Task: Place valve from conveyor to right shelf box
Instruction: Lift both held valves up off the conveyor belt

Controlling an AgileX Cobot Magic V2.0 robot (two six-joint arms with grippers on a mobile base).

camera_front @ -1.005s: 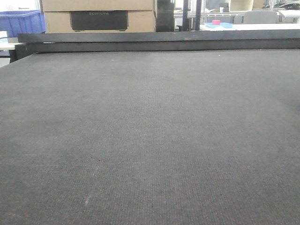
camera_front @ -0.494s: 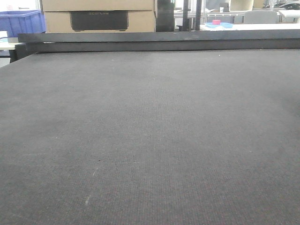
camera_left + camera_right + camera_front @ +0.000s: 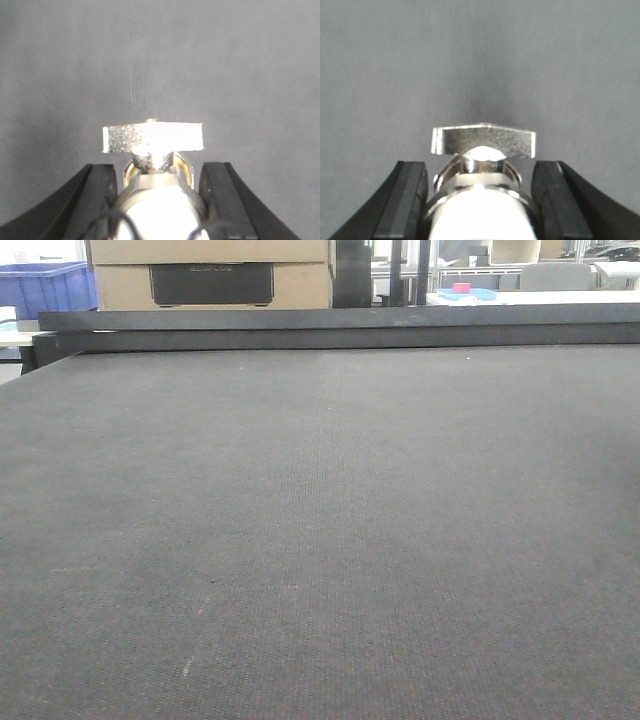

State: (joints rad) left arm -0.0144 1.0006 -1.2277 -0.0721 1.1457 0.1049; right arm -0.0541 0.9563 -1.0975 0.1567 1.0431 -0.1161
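Observation:
In the left wrist view a shiny metal valve (image 3: 152, 137) with a flat T-handle sits between the black fingers (image 3: 97, 195), and my left gripper (image 3: 159, 167) is shut on its round body. The right wrist view shows a like valve (image 3: 484, 140), handle pointing forward, with my right gripper (image 3: 480, 165) shut on its body. Behind both lies the dark grey conveyor (image 3: 225, 60) (image 3: 545, 60). In the front view the conveyor (image 3: 320, 520) fills the frame with nothing on it, and neither gripper nor valve appears there. The right shelf and its box are out of view.
A black bar (image 3: 340, 328) runs along the belt's far edge. Beyond it stand a cardboard carton (image 3: 210, 275), a blue bin (image 3: 45, 285) at the far left, and a pink item (image 3: 461, 288) on a distant table.

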